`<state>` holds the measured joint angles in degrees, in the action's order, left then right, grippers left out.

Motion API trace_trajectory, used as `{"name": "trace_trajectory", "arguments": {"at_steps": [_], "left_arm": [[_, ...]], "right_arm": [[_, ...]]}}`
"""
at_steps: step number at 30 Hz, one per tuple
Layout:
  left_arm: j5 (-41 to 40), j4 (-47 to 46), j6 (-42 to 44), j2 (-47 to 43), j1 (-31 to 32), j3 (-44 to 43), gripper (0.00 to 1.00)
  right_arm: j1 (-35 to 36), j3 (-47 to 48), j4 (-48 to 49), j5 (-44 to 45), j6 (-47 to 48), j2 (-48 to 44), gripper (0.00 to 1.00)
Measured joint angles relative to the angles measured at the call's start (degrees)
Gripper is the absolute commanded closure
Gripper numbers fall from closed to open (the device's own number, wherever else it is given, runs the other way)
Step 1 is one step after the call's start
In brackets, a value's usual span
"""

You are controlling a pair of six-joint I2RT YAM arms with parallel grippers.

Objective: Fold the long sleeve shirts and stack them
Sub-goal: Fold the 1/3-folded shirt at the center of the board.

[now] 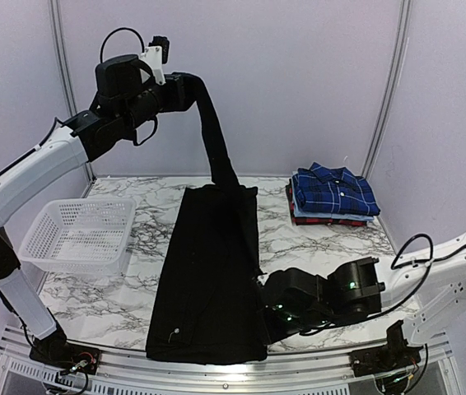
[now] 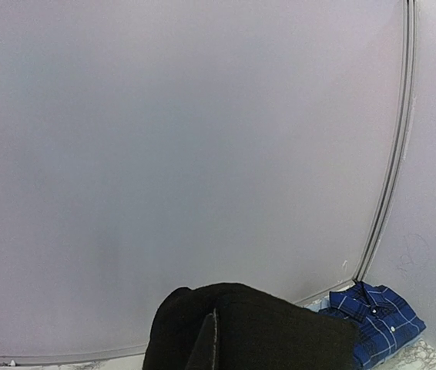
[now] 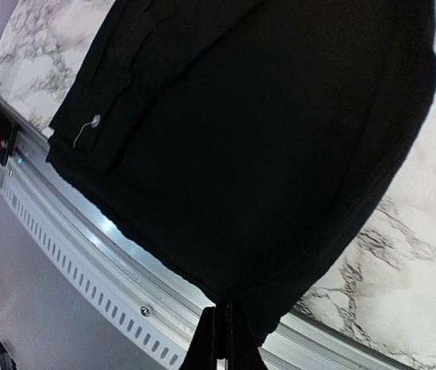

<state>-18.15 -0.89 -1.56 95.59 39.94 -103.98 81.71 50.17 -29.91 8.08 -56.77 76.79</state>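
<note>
Pale lilac walls enclose a marbled worktop (image 1: 315,247). The left end effector (image 1: 180,85) is raised high over the far edge, clenched on a sleeve of the black shirt (image 1: 208,271), which hangs taut down to the body lying flat along the worktop's middle. The right end effector (image 3: 219,339) is clamped on the shirt's hem at the near edge. Folded shirts (image 1: 332,193), blue plaid on top, are stacked at the far right corner. A white mesh basket (image 1: 81,234) sits at the left edge.
</note>
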Motion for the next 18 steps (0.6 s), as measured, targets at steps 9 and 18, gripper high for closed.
{"name": "trace_trajectory", "arguments": {"at_steps": [9, 18], "left_arm": [[-1.0, -4.0, 4.5, 0.0, -0.5, 0.3, 1.00], [-1.4, -6.3, 7.1, 0.0, -1.3, 6.1, 1.00]], "right_arm": [[0.2, 10.4, 6.6, -9.2, 9.5, 18.0, 1.00], [-1.4, 12.5, 11.1, -14.3, 11.4, 23.5, 1.00]]}}
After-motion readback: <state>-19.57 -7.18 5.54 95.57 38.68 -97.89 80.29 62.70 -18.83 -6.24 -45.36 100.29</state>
